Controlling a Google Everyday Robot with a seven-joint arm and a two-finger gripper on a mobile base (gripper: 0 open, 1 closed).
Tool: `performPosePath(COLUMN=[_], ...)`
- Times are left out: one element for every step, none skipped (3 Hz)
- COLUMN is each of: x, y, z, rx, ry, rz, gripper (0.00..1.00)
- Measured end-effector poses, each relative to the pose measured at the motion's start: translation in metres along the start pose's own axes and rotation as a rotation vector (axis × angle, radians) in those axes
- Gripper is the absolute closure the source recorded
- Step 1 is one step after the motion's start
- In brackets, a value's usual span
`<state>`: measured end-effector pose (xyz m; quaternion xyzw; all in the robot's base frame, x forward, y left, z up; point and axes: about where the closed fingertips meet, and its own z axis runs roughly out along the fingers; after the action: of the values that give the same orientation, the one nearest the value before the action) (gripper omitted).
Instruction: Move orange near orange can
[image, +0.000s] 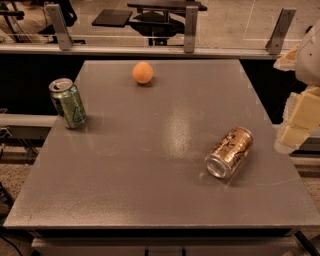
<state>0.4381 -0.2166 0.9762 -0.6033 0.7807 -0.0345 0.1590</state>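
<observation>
The orange (143, 72) lies well apart from the toppled orange can (230, 152); pincer (294, 131) hangs at right, wide open.

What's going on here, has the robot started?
The gripper hangs off the table's right edge, beside the orange can, which lies on its side near the front right. The orange sits at the far side, well apart from that can, not yet moved. A green can stands upright at left.
</observation>
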Motion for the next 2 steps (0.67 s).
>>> performPosePath(x=[0.000,-0.011], y=[0.000,-0.011], z=[0.000,0.001], rx=[0.000,-0.009], ry=[0.000,-0.032], rz=[0.000,-0.009], gripper=[0.00,0.00])
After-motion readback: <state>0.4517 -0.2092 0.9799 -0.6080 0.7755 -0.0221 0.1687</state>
